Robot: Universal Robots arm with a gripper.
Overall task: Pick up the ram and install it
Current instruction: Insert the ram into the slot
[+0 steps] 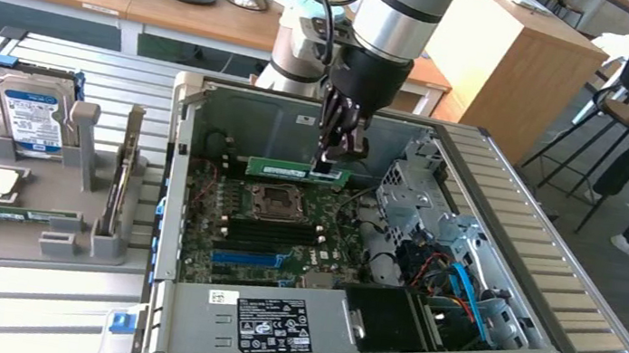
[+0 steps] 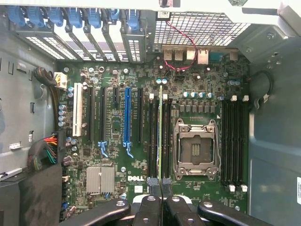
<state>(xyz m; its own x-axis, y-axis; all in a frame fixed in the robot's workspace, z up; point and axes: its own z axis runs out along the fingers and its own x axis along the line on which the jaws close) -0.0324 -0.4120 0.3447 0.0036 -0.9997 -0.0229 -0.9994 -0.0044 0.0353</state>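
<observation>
Hand (image 1: 327,166) clamped shut on ram (image 1: 285,170), held edge-down over motherboard (image 1: 222,247), presumably to line up with a slot.

**Work surface and its direct load**

Support: a silver-grey table of ribbed metal slats (image 1: 16,311), its ribs running side to side across the exterior view; two objects rest directly upon it. Toward the exterior view's left, a flat grey moulded holder (image 1: 8,237) with upright slots; just beside it, toward the exterior view's right, a grey-and-black metal desktop computer case (image 1: 185,324), laid on its side with the open face upward; the slats extend beyond both objects on their outer sides.
</observation>
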